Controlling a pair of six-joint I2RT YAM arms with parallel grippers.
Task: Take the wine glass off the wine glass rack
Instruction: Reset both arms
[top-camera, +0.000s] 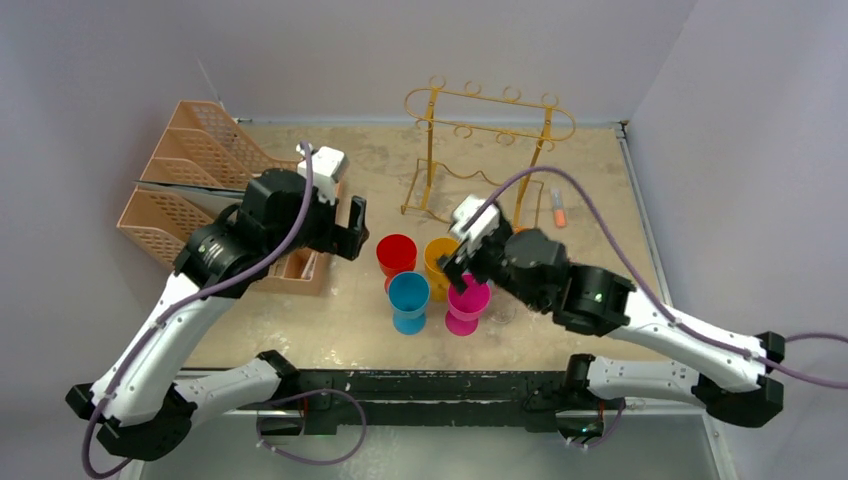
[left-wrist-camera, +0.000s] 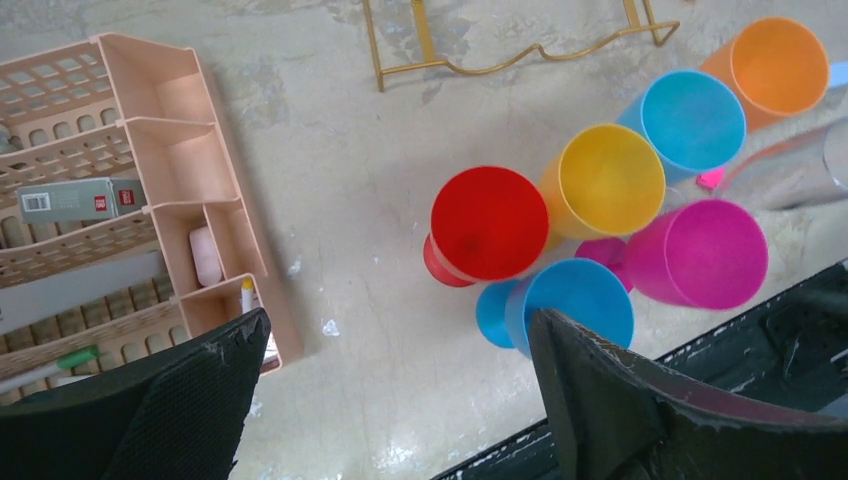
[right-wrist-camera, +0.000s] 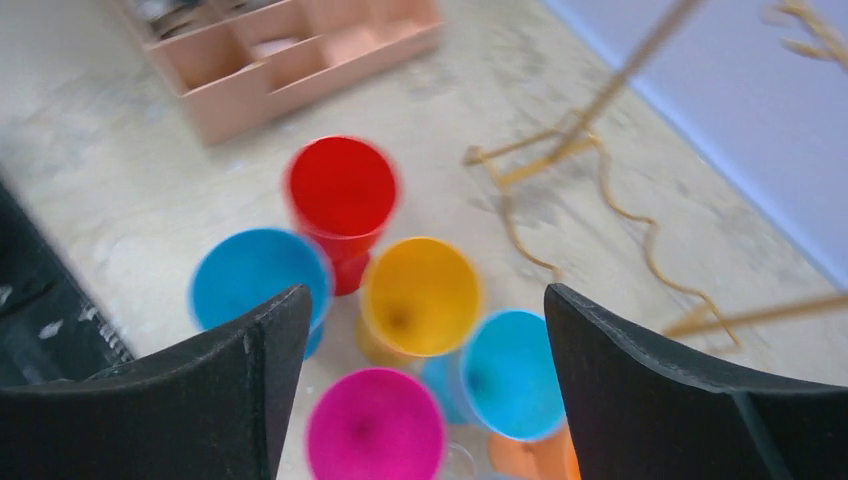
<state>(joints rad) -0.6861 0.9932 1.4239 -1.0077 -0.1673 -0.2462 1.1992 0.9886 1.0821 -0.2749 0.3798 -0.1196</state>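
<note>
Right fingers (right-wrist-camera: 200, 400) spread wide, empty, above magenta plastic goblet (top-camera: 468, 298); left fingers (left-wrist-camera: 620, 400) wide too; thin gold wire rack (top-camera: 429, 150) stands apart, near beige worktop's (top-camera: 600, 200) far edge.

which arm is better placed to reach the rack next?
Right. The right gripper, jaws open over the magenta glass, is just in front of the wine glass rack, which looks bare. The left gripper hovers by the peach trays, farther away.
</note>
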